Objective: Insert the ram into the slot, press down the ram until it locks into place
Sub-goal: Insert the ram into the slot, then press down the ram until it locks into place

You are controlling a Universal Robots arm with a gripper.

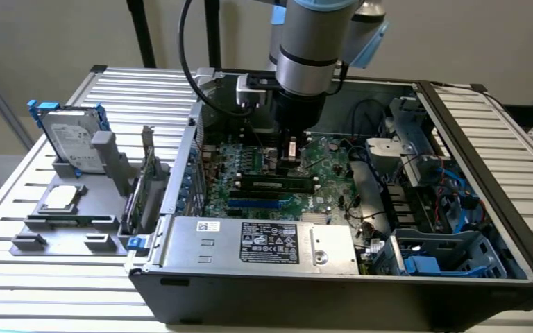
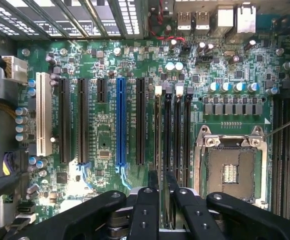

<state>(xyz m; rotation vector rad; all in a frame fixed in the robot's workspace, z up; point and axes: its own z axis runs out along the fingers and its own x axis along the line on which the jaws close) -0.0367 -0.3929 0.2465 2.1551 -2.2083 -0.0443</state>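
Observation:
The ram, a thin dark green stick with black chips, stands on edge in one of the black memory sockets of the green motherboard inside the open computer case. My gripper reaches straight down onto the middle of its top edge. In the wrist view the ram is seen edge-on, running along the socket nearest the expansion slots. The black fingers of the gripper sit close on either side of it, not yet shut on the stick. White latches mark the socket ends.
A bare CPU socket lies beside the memory sockets, and a blue expansion slot on the other side. The power supply sits at the case front. On the exterior view's left, a grey fixture holds a hard drive and an upright card.

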